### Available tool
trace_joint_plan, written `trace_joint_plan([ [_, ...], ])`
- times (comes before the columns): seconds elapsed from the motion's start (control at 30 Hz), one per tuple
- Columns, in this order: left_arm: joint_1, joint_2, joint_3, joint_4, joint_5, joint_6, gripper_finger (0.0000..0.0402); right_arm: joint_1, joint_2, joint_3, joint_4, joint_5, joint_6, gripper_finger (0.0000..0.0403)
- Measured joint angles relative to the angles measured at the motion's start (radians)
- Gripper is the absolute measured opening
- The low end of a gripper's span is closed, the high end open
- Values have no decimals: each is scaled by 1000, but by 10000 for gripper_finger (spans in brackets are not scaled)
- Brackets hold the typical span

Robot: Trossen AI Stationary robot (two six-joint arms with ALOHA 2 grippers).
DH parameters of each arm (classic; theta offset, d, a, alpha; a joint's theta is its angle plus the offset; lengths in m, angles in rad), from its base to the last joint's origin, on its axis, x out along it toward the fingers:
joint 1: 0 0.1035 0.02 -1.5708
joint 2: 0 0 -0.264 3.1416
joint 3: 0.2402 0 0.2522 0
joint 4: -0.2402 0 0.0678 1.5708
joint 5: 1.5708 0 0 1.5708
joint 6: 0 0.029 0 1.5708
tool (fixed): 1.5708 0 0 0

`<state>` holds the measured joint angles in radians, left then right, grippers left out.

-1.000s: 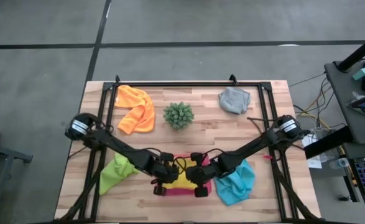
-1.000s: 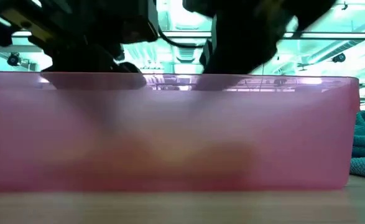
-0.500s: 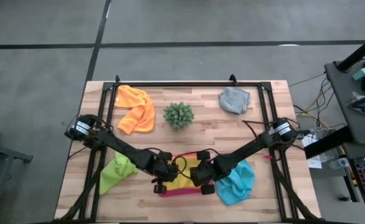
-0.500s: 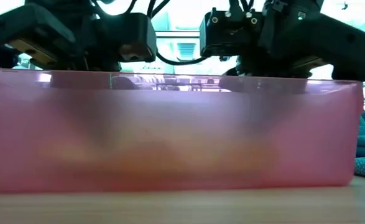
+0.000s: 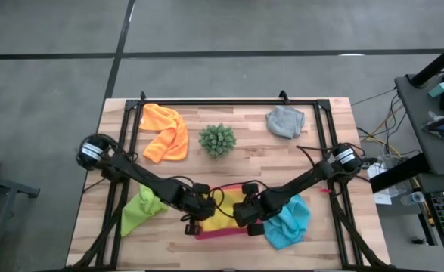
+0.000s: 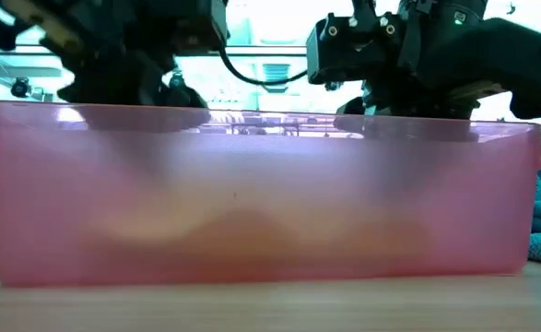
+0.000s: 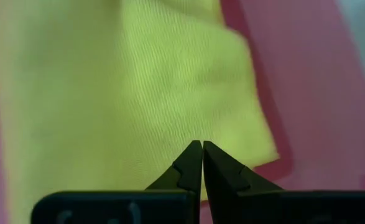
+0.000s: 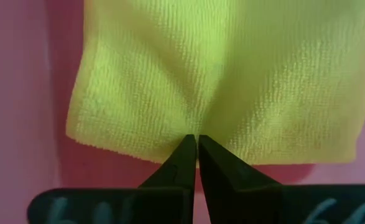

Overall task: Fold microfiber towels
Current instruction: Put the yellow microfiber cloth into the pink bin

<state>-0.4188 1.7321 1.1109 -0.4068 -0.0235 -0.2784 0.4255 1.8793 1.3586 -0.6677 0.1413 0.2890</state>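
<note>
Yellow towel [image 5: 225,214] in pink bin [image 5: 220,233]; lime [image 5: 140,210], blue [image 5: 290,221], orange [image 5: 166,132], grey [image 5: 285,121] crumpled around.

Two dark arms with silver-banded joints, looping black cables and slim, pointed black fingers [image 7: 191,163].

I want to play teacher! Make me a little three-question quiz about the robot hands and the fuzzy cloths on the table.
1. True or false: the soft yellow microfiber towel lies in the pink rectangular bin.
2. Which cloth lies nearest the small spiky green plant? A) fuzzy orange towel B) fuzzy light blue towel C) fuzzy lime green towel
3. Fill in: the left hand and the right hand both have their fingers ____.

Key: 1 true. 2 A. 3 shut; both hands are down at the yellow towel's edge, and the wrist views suggest they pinch it.
</note>
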Motion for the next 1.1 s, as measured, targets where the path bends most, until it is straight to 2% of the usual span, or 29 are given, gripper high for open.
trace_joint_plan([
  [0.13,0,-26,-1,15,-40,5,0,4,-12,13,0,46,-2,13],
  [0.4,2,-76,0,-131,-191,1,0,2,-28,23,-13,208,-14,13],
  [0.57,5,-115,-1,-155,-193,0,5,-21,-29,23,-15,226,-27,16],
  [0.73,12,-128,-9,-169,-204,3,52,-56,-29,23,-17,226,-27,53],
  [0.93,13,-116,-31,-170,-320,-3,125,-73,-29,23,-16,226,-31,117],
  [1.1,13,-116,-38,-168,-326,-3,155,-73,-29,22,-15,226,-31,148],
])
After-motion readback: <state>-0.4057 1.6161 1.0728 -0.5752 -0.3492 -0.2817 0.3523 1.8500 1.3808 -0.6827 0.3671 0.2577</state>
